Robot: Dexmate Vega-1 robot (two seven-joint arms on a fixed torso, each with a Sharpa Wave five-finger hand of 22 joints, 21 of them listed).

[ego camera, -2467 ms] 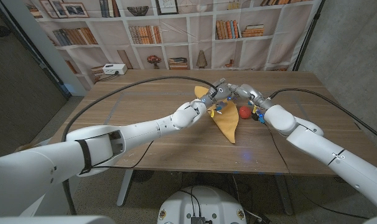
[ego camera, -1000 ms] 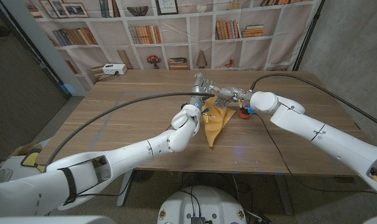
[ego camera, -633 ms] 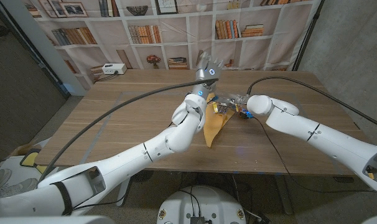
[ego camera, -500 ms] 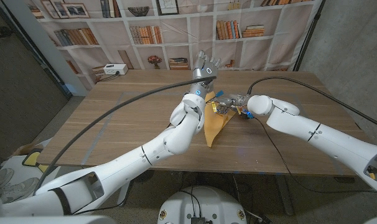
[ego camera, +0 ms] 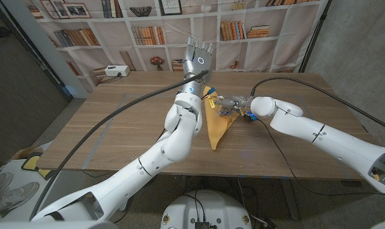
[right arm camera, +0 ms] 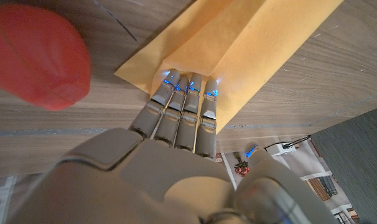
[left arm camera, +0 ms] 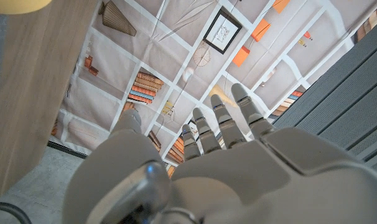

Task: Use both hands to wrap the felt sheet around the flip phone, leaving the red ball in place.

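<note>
The counter (ego camera: 116, 121) is wood with a visible grain and a dull, matt finish. The felt sheet (right arm camera: 257, 43) is a mustard-yellow cloth, matt and smooth-looking, folded with crisp edges. The red ball (right arm camera: 36, 56) has a matt surface (faintly creased, soft-looking). The left hand (left arm camera: 238, 168) and right hand (right arm camera: 176, 130) have hard grey shells, seemingly plastic, with a satin sheen. Both arms wear smooth, glossy white casings (ego camera: 319, 137).
</note>
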